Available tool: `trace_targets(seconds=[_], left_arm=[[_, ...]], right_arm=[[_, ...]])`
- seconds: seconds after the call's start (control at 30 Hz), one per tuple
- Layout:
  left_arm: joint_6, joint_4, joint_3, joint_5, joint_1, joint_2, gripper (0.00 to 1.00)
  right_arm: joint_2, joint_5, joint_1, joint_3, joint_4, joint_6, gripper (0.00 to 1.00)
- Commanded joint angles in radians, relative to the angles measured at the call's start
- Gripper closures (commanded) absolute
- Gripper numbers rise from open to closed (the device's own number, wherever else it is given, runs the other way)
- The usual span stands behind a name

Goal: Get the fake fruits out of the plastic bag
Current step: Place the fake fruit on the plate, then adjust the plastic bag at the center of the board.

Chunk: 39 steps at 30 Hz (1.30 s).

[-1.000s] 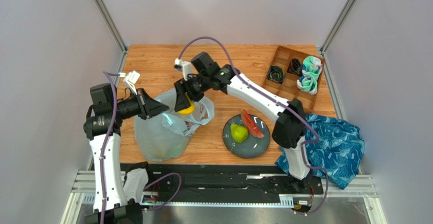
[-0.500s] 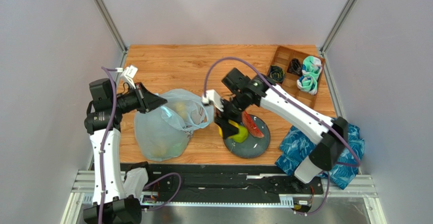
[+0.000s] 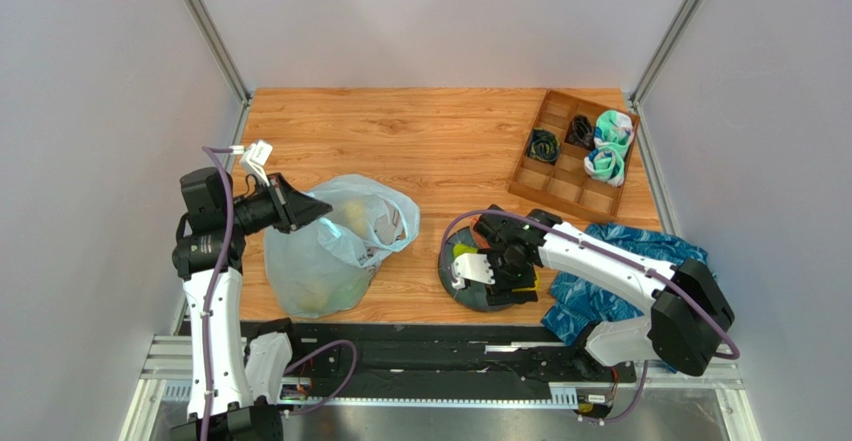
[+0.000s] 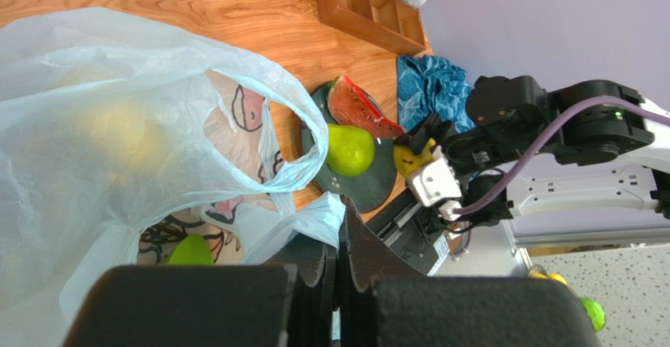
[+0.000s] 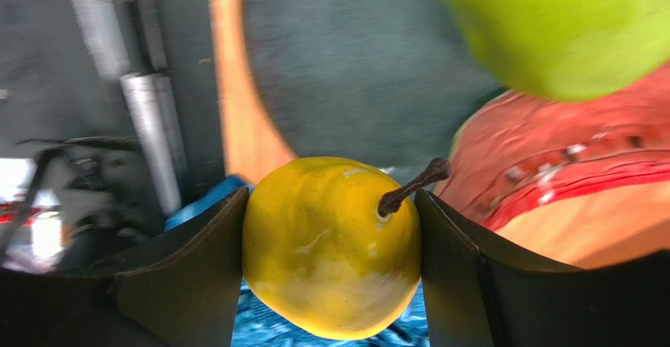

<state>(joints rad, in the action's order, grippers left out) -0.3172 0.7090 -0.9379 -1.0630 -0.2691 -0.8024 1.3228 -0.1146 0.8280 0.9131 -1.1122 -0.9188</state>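
Note:
The plastic bag (image 3: pixel 325 251) slumps at the table's left with its mouth open. My left gripper (image 4: pixel 340 225) is shut on a bunched edge of it. Yellowish fruits (image 4: pixel 118 127) and a green one (image 4: pixel 189 251) show through the film. My right gripper (image 5: pixel 330 241) is shut on a yellow pear-shaped fruit (image 5: pixel 330 245) with a brown stem. It hangs low over the near right rim of the dark plate (image 3: pixel 468 296). A green pear (image 4: pixel 350 149) and a watermelon slice (image 4: pixel 362 111) lie on that plate.
A blue patterned cloth (image 3: pixel 640 281) lies right of the plate, partly under my right arm. A wooden divided tray (image 3: pixel 560 186) with rolled socks and cables stands at the back right. The black rail runs along the table's near edge.
My right arm carried the yellow fruit from the bag's mouth across to the plate and lowered it at the plate's near right side. The left gripper kept its hold on the bag.

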Motion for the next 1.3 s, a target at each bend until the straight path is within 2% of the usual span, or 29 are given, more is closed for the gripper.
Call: trace_targets(seconds=[0.0, 0.03, 0.07, 0.13, 0.33, 0.47, 0.6, 0.63, 0.7, 0.77, 0.8, 0.87, 0.93, 1.0, 1.17, 1.27], left_arm=[[-0.026, -0.048, -0.016, -0.008, -0.007, 0.006, 1.0], [-0.028, -0.048, -0.016, -0.006, -0.007, 0.008, 1.0], [-0.028, -0.048, -0.015, -0.008, -0.007, 0.008, 1.0], [-0.022, -0.04, -0.01, -0.006, -0.005, 0.017, 1.0], [-0.02, -0.031, 0.021, -0.015, -0.007, 0.042, 1.0], [0.009, 0.036, 0.01, 0.0, -0.005, 0.043, 1.0], [0.067, 0.154, -0.019, -0.003, -0.005, 0.065, 1.0], [0.088, 0.205, -0.025, -0.009, -0.005, 0.069, 1.0], [0.108, 0.25, -0.048, -0.028, -0.005, 0.077, 1.0], [0.133, 0.311, -0.062, -0.031, -0.007, 0.077, 1.0], [0.154, 0.343, -0.076, -0.032, -0.005, 0.075, 1.0], [0.165, 0.365, -0.085, -0.026, -0.007, 0.075, 1.0], [0.17, 0.383, -0.093, -0.025, -0.005, 0.077, 1.0], [0.162, 0.383, -0.093, -0.015, -0.007, 0.075, 1.0], [0.197, 0.405, -0.096, -0.008, -0.005, 0.046, 1.0], [0.21, 0.409, -0.098, -0.008, -0.005, 0.026, 1.0]], right_arm=[[0.03, 0.093, -0.003, 0.012, 0.176, -0.038, 0.52], [0.03, 0.081, -0.001, 0.024, 0.173, -0.038, 0.21], [0.029, 0.063, -0.001, 0.03, 0.166, -0.038, 0.12], [0.018, 0.047, 0.0, 0.047, 0.146, -0.037, 0.02], [-0.03, -0.038, 0.0, 0.142, -0.009, -0.04, 0.0], [-0.05, -0.14, 0.0, 0.338, -0.09, -0.02, 0.0], [-0.021, -0.243, 0.0, 0.496, 0.064, 0.156, 0.0], [0.002, -0.278, 0.0, 0.522, 0.177, 0.276, 0.0], [0.106, -0.306, 0.0, 0.622, 0.273, 0.397, 0.02], [0.2, -0.344, 0.0, 0.708, 0.356, 0.549, 0.07], [0.311, -0.346, 0.0, 0.796, 0.373, 0.599, 0.12], [0.41, -0.248, 0.002, 0.869, 0.42, 0.719, 0.13], [0.513, -0.174, 0.003, 0.93, 0.478, 0.727, 0.06], [0.582, -0.178, 0.0, 1.007, 0.453, 0.687, 0.04], [0.785, -0.094, 0.003, 1.125, 0.385, 0.672, 0.03], [0.835, -0.04, 0.003, 1.13, 0.394, 0.695, 0.14]])
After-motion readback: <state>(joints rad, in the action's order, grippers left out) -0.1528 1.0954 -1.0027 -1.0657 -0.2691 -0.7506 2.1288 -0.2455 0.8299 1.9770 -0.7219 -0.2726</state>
